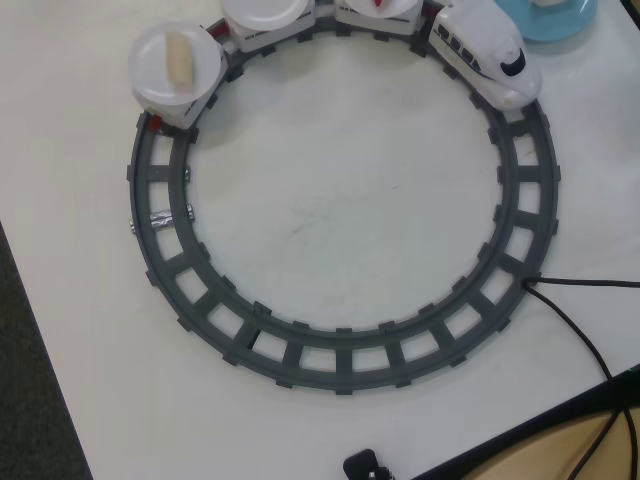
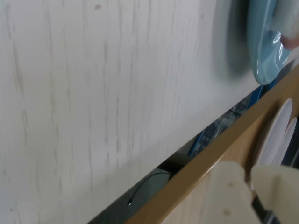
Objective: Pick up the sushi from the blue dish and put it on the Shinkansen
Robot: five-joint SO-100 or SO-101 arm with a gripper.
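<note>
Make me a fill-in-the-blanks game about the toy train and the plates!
1. The Shinkansen sits on a dark grey ring ____.
2. The plate on the last carriage carries a plain ____ piece.
3. The dish at the top right corner of the overhead view is light ____.
4. The carriages carry round plates coloured ____.

Missing words: track; beige; blue; white

Overhead view is bright and even, soft diffuse light, only faint shadows hugging the track [image 1: 340, 365] on the pale table [image 1: 340, 210]. White plates [image 1: 172, 62] at far left wash out, nearly glaring. Wrist view is smeared with motion blur; the blue dish [image 2: 264, 51] and the claw [image 2: 250, 186] at the bottom edge are soft, out of focus.
</note>
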